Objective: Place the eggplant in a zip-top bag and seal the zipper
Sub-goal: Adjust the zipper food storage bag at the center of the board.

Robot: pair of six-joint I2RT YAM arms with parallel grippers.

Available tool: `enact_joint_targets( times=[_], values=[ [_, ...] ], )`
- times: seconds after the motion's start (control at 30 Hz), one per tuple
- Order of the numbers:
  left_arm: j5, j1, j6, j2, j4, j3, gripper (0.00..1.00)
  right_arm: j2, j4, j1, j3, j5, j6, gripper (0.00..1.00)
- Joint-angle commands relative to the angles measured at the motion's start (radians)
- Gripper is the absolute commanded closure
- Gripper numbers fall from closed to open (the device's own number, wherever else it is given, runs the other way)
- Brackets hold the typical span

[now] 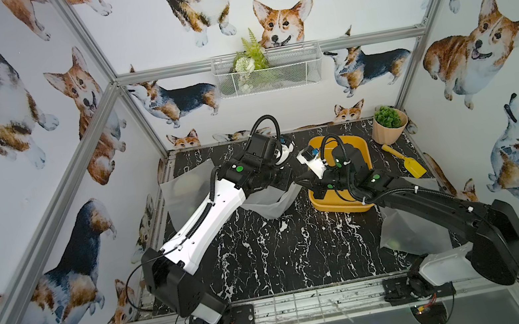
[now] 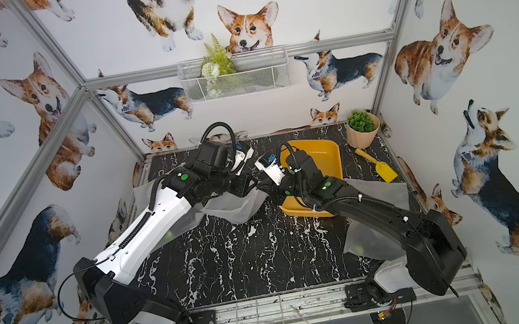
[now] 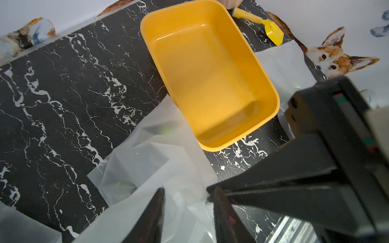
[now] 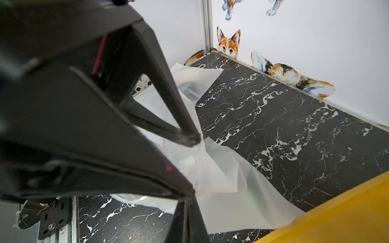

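Observation:
A translucent zip-top bag [image 1: 271, 204] [image 3: 151, 160] hangs crumpled over the black marble table, beside the yellow bin. The eggplant is not plainly in view; only faint green smudges show through the film. My right gripper [image 4: 188, 199] is shut on an edge of this bag, and its tip [image 3: 210, 190] shows pinching the film in the left wrist view. My left gripper [image 3: 188, 194] stands open, its two fingers apart with loose bag film between them. In both top views the two grippers meet over the bag, left [image 1: 284, 185] and right [image 1: 303, 182], mostly hidden under the wrists.
The yellow bin [image 3: 271, 117] [image 1: 327, 206] is empty and touches the bag. More translucent bags lie at the back left [image 1: 182, 191] and front right [image 1: 411, 230]. A potted plant [image 1: 389, 124] and a yellow toy shovel [image 1: 406, 162] stand at the back right.

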Motion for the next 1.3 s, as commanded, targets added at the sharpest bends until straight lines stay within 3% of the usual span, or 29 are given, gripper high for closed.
enact_joint_targets(
  times=[0.0, 0.47, 0.73, 0.9, 1.0, 1.2, 1.27],
  values=[
    [0.063, 0.015, 0.076, 0.009, -0.106, 0.028, 0.57, 0.002, 0.025, 0.000, 0.017, 0.035, 0.006, 1.00],
    [0.121, 0.029, 0.210, 0.049, -0.180, 0.062, 0.52, -0.026, 0.055, 0.000, 0.001, -0.017, 0.019, 1.00],
    [0.126, 0.029, 0.174, 0.071, -0.161, 0.058, 0.62, -0.027, 0.082, 0.000, -0.005, -0.041, 0.029, 1.00],
    [0.106, 0.084, 0.131, 0.052, -0.114, 0.002, 0.65, -0.030, -0.021, -0.040, -0.019, 0.029, -0.016, 1.00],
    [0.117, 0.101, 0.133, 0.032, -0.092, -0.040, 0.64, -0.055, -0.149, -0.068, -0.028, 0.052, -0.040, 0.92],
    [0.147, 0.088, 0.024, 0.032, -0.005, -0.183, 0.60, -0.121, -0.401, -0.082, -0.046, 0.074, 0.173, 0.75],
    [0.113, 0.082, -0.078, -0.006, 0.082, -0.271, 0.58, -0.160, -0.497, -0.065, -0.071, 0.103, 0.270, 0.76]
  ],
)
